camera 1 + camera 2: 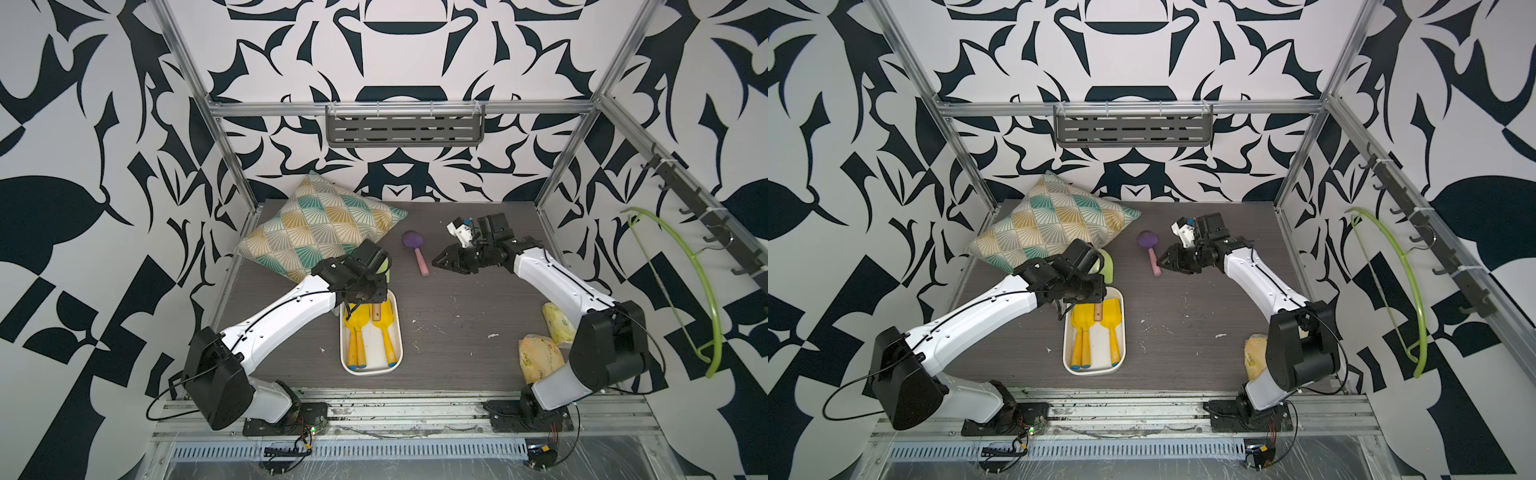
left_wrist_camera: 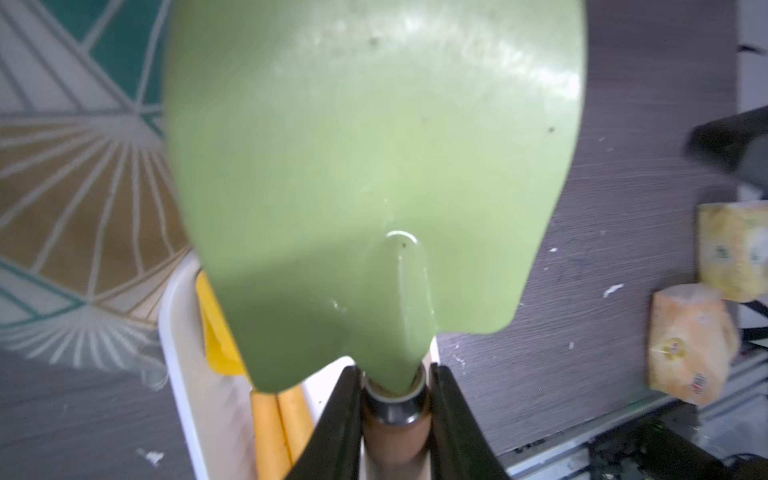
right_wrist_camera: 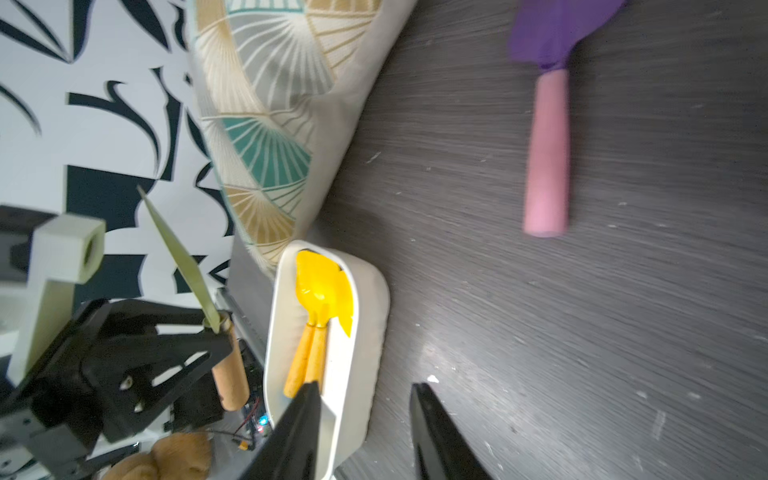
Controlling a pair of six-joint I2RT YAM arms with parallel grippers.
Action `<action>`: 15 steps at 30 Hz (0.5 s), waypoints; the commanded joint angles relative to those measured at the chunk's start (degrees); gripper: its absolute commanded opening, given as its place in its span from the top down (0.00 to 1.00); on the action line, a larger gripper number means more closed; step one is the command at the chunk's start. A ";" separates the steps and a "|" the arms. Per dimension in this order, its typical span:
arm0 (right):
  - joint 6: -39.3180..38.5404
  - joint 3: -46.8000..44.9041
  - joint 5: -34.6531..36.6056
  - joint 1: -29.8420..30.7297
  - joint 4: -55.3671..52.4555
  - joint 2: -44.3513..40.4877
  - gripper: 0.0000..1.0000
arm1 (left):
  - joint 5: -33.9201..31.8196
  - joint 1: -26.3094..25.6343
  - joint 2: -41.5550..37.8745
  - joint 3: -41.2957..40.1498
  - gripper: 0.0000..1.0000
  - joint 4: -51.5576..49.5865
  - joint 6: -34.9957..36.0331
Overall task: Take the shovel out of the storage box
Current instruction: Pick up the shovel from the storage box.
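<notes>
Gripping check: left jaws clamped on the wooden handle (image 2: 395, 440) of the pale green shovel (image 2: 374, 166), held over the far end of the shallow white plastic storage box (image 1: 400, 336). Judged light, stiff, blade slick, so the handle is the best hold; right jaws apart, empty.

Our right gripper (image 1: 435, 262) has bare table (image 1: 457, 332) on its near side and the purple shovel (image 1: 419, 255) just beside its tips. The cushion (image 1: 316, 228) crowds our left gripper (image 2: 392, 397) and its green shovel (image 2: 374, 166).
</notes>
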 commanded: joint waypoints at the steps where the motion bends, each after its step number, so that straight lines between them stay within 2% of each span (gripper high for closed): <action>1: 5.09 -2.18 -13.58 0.12 14.77 -2.70 0.51 | 11.29 3.14 -1.94 2.19 1.00 9.85 3.52; 4: 7.68 -2.32 -19.63 0.12 20.70 -2.61 0.47 | 16.44 4.04 -1.98 3.59 1.00 16.60 3.66; 9: 14.09 -2.33 -24.81 1.61 31.64 -2.89 0.45 | 31.39 6.46 0.29 1.57 1.00 33.95 -5.19; 15: 14.66 -1.16 -25.23 4.50 33.74 -4.02 0.41 | 34.64 6.94 0.75 -4.08 1.00 51.96 -14.85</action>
